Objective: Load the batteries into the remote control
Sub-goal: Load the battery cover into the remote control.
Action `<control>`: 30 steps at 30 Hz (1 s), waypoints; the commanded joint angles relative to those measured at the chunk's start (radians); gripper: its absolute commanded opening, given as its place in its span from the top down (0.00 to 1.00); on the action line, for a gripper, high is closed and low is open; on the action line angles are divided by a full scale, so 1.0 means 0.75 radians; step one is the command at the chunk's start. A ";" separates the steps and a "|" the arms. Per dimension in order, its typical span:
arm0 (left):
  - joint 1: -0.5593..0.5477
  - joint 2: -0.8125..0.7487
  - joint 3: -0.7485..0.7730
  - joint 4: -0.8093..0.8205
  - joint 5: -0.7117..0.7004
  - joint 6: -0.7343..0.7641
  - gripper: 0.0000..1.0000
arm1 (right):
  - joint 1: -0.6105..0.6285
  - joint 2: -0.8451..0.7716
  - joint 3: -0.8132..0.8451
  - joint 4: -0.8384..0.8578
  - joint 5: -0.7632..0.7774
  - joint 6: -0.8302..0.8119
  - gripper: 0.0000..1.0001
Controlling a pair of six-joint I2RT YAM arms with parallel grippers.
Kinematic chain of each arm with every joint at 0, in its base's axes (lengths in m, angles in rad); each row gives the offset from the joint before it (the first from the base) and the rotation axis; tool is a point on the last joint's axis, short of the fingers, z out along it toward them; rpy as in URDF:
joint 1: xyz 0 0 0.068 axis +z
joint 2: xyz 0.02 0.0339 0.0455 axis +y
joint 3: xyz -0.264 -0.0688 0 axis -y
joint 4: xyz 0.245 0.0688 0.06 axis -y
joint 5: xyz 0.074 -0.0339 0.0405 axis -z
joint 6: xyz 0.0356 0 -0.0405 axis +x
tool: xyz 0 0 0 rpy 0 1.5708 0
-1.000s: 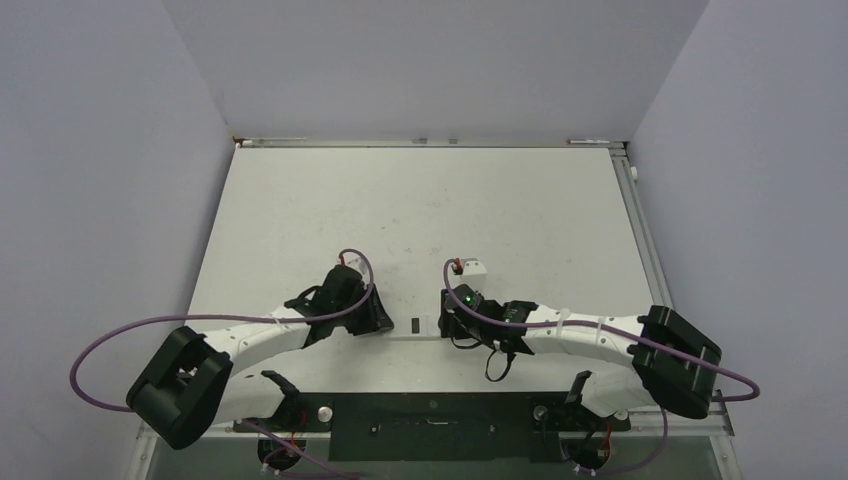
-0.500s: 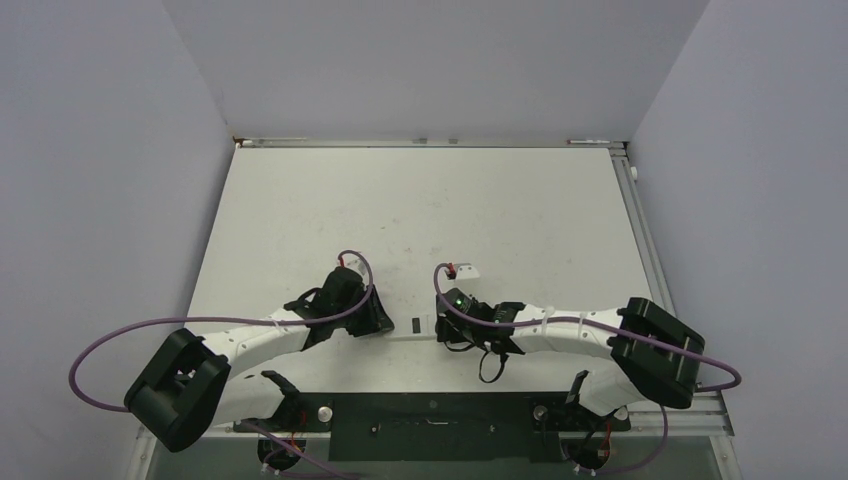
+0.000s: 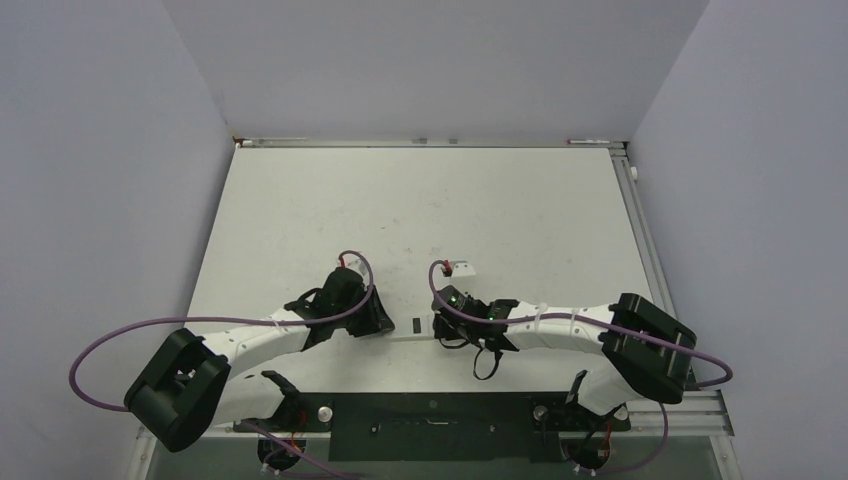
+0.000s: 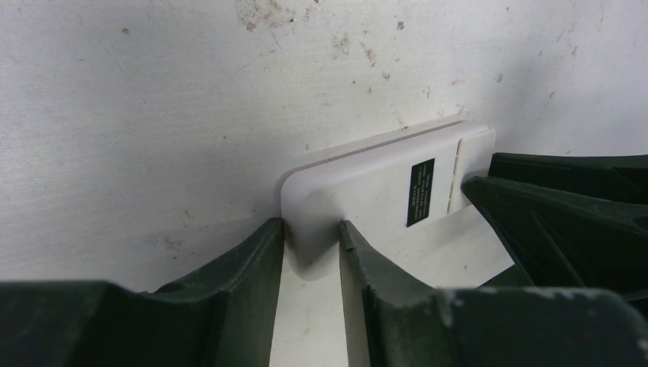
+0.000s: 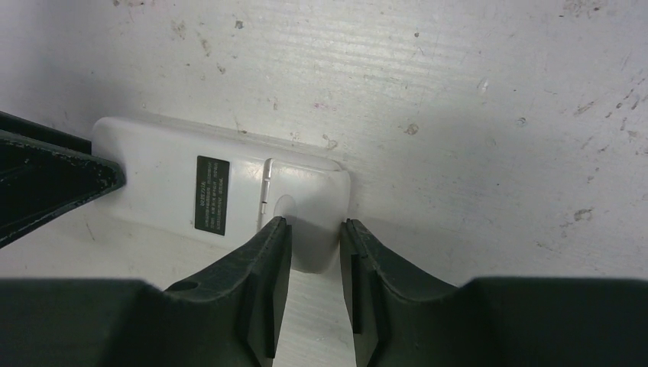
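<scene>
The remote control [image 3: 413,326] lies plain white face up, black label showing, between my two grippers near the table's front. My left gripper [image 3: 385,322] is shut on its left end; in the left wrist view the fingers [image 4: 312,229] pinch the rounded end of the remote [image 4: 374,191]. My right gripper [image 3: 440,325] is shut on the right end; in the right wrist view the fingers [image 5: 315,225] clamp the remote [image 5: 168,183] at its cover section. A tiny red piece [image 3: 451,266], the plug of the wrist camera's cable, sits behind the right gripper. No battery shows.
A small flat white piece [image 3: 465,268], the camera mount, is fixed to the right wrist, touching the red bit. Purple cables loop over both wrists. A black mounting rail [image 3: 430,425] runs along the near edge. Grey walls close in the table.
The right arm has shifted left, bringing its gripper onto the remote's right end. The left arm and the remote have stayed put.
</scene>
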 commanded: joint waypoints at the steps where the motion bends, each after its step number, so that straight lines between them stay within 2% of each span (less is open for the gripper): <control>1: -0.016 -0.009 0.002 0.048 0.028 -0.005 0.71 | 0.010 0.022 0.047 0.060 0.030 0.005 0.72; 6: -0.022 0.008 0.010 0.056 0.030 -0.007 0.72 | 0.016 0.037 0.047 0.088 0.003 -0.002 0.76; 15: -0.047 0.063 0.048 0.075 0.035 -0.011 0.72 | 0.066 0.091 0.049 0.157 -0.037 0.007 0.77; 19: -0.053 0.067 0.067 0.056 0.024 -0.003 0.73 | 0.066 0.077 0.068 0.092 0.001 -0.018 0.77; 21: -0.052 0.062 0.077 0.029 0.005 0.013 0.73 | 0.061 0.052 0.093 0.012 0.062 -0.052 0.73; 25: -0.049 0.049 0.103 -0.042 -0.055 0.051 0.69 | 0.042 -0.029 0.119 -0.100 0.142 -0.179 0.59; 28: -0.049 0.034 0.127 -0.097 -0.105 0.078 0.60 | 0.028 -0.082 0.153 -0.169 0.149 -0.342 0.56; 30: -0.046 0.020 0.145 -0.136 -0.140 0.090 0.50 | 0.017 -0.109 0.172 -0.193 0.116 -0.465 0.51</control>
